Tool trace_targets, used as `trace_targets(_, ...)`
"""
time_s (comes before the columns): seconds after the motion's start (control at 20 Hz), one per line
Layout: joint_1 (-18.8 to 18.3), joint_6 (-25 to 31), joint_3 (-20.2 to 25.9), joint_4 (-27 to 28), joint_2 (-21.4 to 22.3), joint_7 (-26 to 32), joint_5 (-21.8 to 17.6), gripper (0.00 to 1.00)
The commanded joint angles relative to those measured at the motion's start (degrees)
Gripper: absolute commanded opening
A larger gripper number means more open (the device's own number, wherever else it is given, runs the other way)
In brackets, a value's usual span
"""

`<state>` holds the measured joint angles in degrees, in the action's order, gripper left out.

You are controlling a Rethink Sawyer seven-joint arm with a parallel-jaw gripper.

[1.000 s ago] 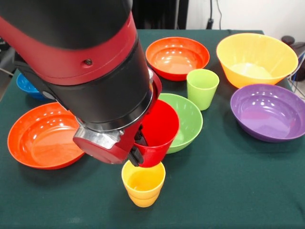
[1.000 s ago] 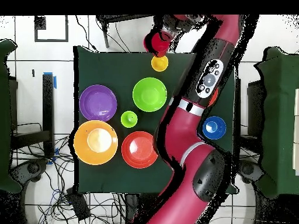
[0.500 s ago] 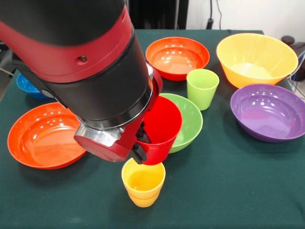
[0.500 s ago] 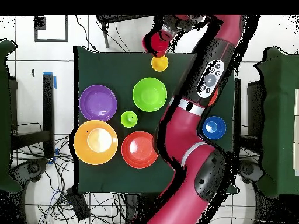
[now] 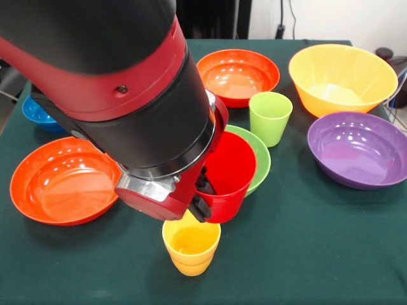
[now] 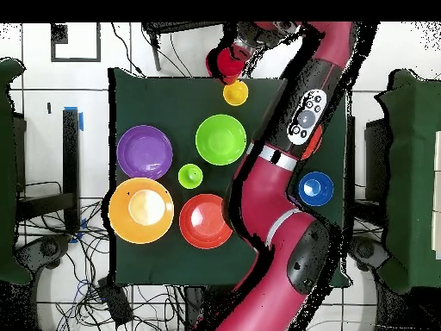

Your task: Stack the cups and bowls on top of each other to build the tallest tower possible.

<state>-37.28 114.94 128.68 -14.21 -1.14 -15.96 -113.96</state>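
My gripper (image 5: pixel 202 198) is shut on the red cup (image 5: pixel 227 173), pinching its near wall, and holds it upright in the air. The cup hangs just above and slightly right of the yellow cup (image 5: pixel 191 244), which stands upright on the green cloth near the front edge. From above, the red cup (image 6: pixel 226 62) shows past the table's edge beside the yellow cup (image 6: pixel 235 92), with the gripper (image 6: pixel 236 53) at it. The light green bowl (image 5: pixel 259 159) lies behind the red cup, mostly hidden by it. The light green cup (image 5: pixel 270 116) stands further back.
A red-orange bowl (image 5: pixel 57 181) lies at the left and another (image 5: pixel 236 75) at the back. The large yellow bowl (image 5: pixel 342 76) and a purple bowl (image 5: pixel 359 148) sit at the right. The blue bowl (image 5: pixel 33 113) peeks out behind the arm.
The gripper and the red cup have shifted right in the front view. The objects on the table have not moved.
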Motion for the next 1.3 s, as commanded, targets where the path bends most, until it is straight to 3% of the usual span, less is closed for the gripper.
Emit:
trace_targets(0.05, 0.5, 3.2, -1.2, 7.7, -0.9, 14.8, -6.5, 0.00)
trace_targets(0.75, 0.7, 0.8, 3.0, 8.9, -1.5, 16.8, -9.0, 0.00)
trace_targets(1.3, 0.9, -0.7, 6.5, 9.6, -1.6, 19.7, -13.7, 0.00)
